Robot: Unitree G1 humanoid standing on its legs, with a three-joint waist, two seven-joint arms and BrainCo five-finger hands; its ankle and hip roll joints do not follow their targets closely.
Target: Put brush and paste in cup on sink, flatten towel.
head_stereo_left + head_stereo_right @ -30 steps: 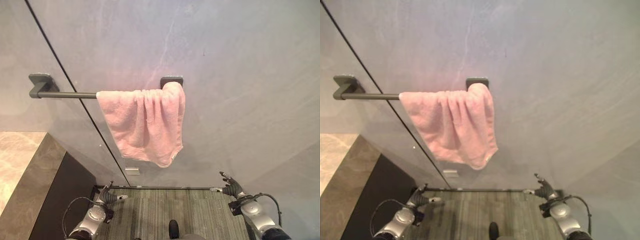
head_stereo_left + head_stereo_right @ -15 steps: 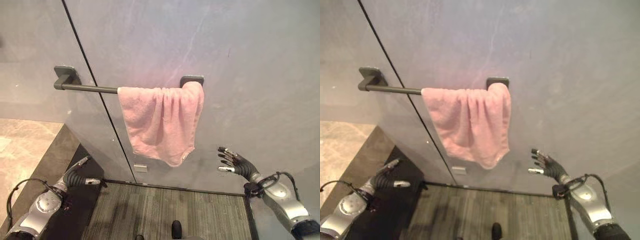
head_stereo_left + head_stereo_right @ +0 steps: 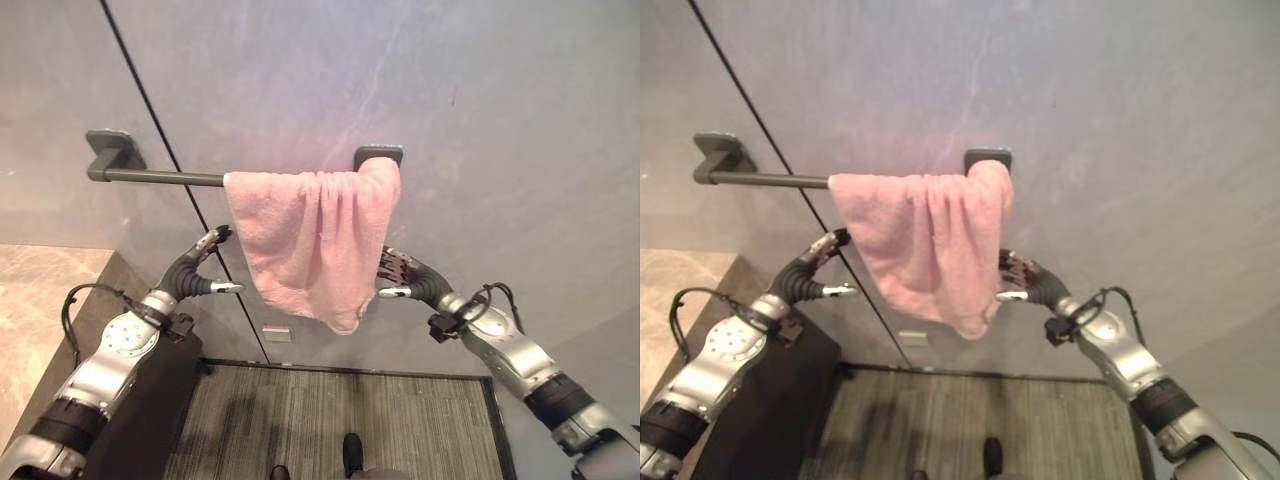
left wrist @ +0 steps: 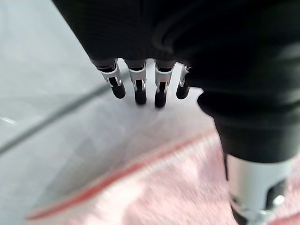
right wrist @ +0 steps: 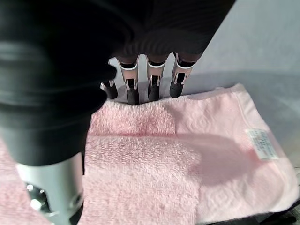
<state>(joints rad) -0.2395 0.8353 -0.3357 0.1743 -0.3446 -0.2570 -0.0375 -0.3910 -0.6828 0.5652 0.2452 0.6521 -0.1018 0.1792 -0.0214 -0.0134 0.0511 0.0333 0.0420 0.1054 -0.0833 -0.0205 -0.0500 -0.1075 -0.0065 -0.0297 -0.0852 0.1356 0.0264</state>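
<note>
The soft pink terry towel (image 3: pixel 315 245) hangs bunched at the 3 o'clock end of the dark grey metal wall bar (image 3: pixel 155 178). It looks light and floppy. Your left hand (image 3: pixel 196 272) and right hand (image 3: pixel 404 277), fingers open, flank it. Grab its side edges.

This is a bathroom. A pink towel (image 3: pixel 312 242) hangs bunched on a dark towel rail (image 3: pixel 150 177) fixed to a smooth grey wall (image 3: pixel 500 120). A beige marble worktop (image 3: pixel 40 290) with a dark front sits at the left, and a grey striped mat (image 3: pixel 330 420) covers the floor below.
</note>
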